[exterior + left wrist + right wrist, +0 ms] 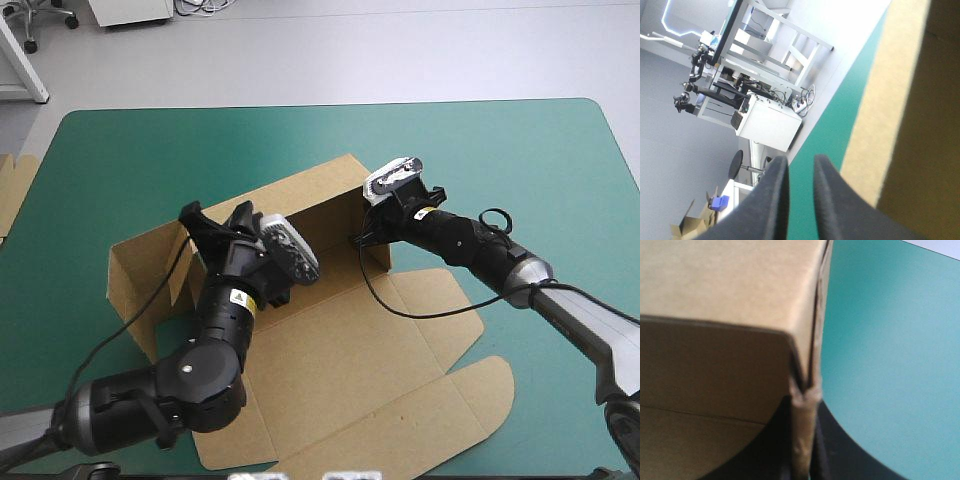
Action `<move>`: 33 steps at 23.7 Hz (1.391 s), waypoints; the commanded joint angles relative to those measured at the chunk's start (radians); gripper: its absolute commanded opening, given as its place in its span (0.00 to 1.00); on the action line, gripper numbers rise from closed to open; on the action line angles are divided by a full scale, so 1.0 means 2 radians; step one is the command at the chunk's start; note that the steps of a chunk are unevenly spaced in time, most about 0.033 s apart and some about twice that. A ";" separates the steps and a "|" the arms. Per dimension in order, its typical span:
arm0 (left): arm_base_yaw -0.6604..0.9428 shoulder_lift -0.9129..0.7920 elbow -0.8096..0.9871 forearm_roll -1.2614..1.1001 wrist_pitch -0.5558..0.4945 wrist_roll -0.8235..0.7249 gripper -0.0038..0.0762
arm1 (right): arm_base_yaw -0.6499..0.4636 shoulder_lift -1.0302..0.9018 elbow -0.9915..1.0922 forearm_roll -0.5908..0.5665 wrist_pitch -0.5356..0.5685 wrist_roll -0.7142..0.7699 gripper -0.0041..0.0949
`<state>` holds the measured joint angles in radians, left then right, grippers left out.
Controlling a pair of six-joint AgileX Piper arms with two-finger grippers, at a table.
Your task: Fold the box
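Left arm bulks nearest in the high view and covers the left part of the box's floor.

Surface, under a teal-green cover, fills most of that view.

Box sits near its middle, toward the near side. It is a brown sheet, part raised: back wall and left end wall are upright, front flaps lie flat toward the robot.

Spare board shows at the surface's left edge, cut off by the picture.

Left gripper: the left wrist view and the high view show its jaws. The black fingers stand a narrow slit apart with nothing between them, and teal-green cover shows through the gap. A blurred brown wall runs just beside them. The high view places this gripper at the box's back-left corner, its tips hard to make out there.

Right gripper: in the right wrist view the jaws are pinched on an upright board edge at a corner of the box. How many layers they hold I cannot tell. The high view places it at the back-right corner, with the fingers hidden under the wrist.
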<state>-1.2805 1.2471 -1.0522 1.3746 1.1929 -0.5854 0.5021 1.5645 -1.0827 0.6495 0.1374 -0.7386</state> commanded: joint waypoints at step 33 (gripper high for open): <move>0.815 0.104 -0.213 -0.770 -0.214 0.389 0.04 | -0.085 -0.051 -0.197 -0.164 0.373 0.240 0.04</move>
<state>0.3404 1.4687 -1.4435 -0.0971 0.8194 0.1524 0.3357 1.5082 -1.3316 0.2957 0.7824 -0.3016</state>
